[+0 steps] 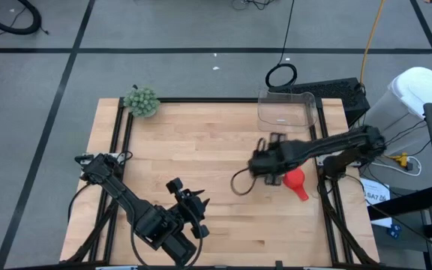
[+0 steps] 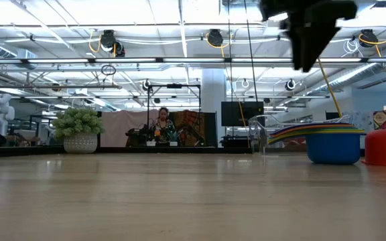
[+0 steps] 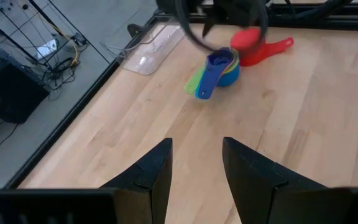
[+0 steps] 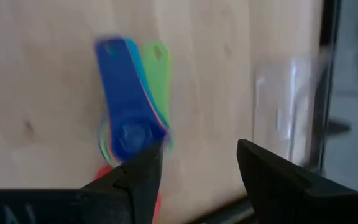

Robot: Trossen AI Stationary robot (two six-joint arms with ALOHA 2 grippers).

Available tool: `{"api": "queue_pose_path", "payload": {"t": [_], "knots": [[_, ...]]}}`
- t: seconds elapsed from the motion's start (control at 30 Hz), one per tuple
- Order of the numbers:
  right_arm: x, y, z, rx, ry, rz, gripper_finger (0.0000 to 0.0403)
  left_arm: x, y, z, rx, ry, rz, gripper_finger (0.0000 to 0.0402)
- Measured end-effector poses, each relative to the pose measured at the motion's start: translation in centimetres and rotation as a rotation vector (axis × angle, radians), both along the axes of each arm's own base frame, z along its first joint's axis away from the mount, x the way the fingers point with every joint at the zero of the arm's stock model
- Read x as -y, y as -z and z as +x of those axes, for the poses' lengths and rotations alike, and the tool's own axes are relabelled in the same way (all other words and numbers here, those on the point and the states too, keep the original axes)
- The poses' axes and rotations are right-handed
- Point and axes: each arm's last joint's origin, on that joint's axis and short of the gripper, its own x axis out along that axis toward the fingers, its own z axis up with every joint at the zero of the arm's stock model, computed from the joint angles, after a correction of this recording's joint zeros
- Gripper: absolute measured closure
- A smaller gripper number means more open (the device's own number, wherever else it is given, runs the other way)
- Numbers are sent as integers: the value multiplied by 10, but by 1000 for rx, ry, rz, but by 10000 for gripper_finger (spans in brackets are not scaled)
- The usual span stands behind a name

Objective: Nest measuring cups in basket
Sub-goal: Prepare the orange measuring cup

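High view: the basket sits at upper centre-right of the table, apart from the nested measuring cups, which lie under the right gripper, jaws spread and holding nothing. The red cup lies loose beside the stack. A grip on the fanned handles, which point lower left in the left wrist view, could likely spill the stack. Left gripper waits parted, lower left.
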Motion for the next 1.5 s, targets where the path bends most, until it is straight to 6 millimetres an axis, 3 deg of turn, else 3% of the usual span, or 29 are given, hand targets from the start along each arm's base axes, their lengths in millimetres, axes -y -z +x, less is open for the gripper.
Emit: {"api": "queue_pose_path", "payload": {"t": [0.17, 0.4, 0.5, 0.73, 0.93, 1.1, 1.37, 1.5], "knots": [[10, -8, -46, 80, 167, 124, 203, -9, 5, 11, -43, 26, 59, 256], [-14, 32, -101, 91, 216, 310, 204, -35, 11, 28, -118, 5, 127, 256], [-29, 47, -110, 73, 177, 349, 204, -47, 9, 41, -145, 43, 137, 256], [-62, 61, -128, -21, -9, 300, 204, -74, 6, 72, -194, 216, 64, 256], [-81, 80, -154, -97, -141, 240, 204, -94, 3, 86, -179, 227, 68, 256], [-97, 98, -173, -46, -187, 277, 204, -111, 3, 93, -217, 291, 66, 256], [-102, 110, -184, 104, -151, 227, 207, -142, 0, 116, -174, 525, -8, 257], [-106, 114, -183, 132, -196, 194, 224, -156, -1, 120, -165, 547, -5, 257]]}}
